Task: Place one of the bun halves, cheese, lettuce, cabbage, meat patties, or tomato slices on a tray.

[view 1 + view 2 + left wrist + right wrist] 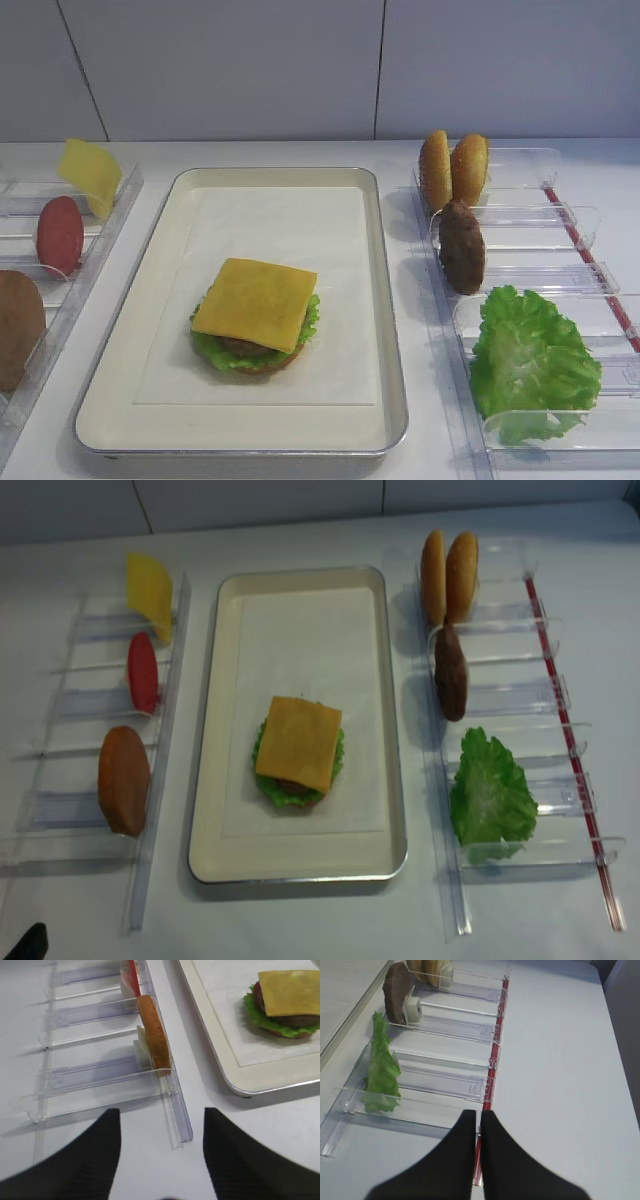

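Note:
The silver-rimmed tray [395, 330] holds a stack with an orange-yellow cheese [257, 303] square on top. Under it show a meat patty, green lettuce [215, 350] and a bun base. In the left wrist view my left gripper [162, 1111] stands open and empty over the table, at the near end of the left rack. A bun half [152, 1035] stands in that rack just ahead, and the stack with its cheese [290, 991] lies up to the right. My right gripper [479, 1114] is shut on nothing, near the right rack's red edge strip [492, 1060].
The left clear rack [95, 250] holds a pale curled yellow slice [90, 175], a tomato slice [60, 235] and a bun half [15, 325]. The right rack [560, 215] holds two bun halves [452, 168], a meat patty [461, 247] and lettuce [530, 365].

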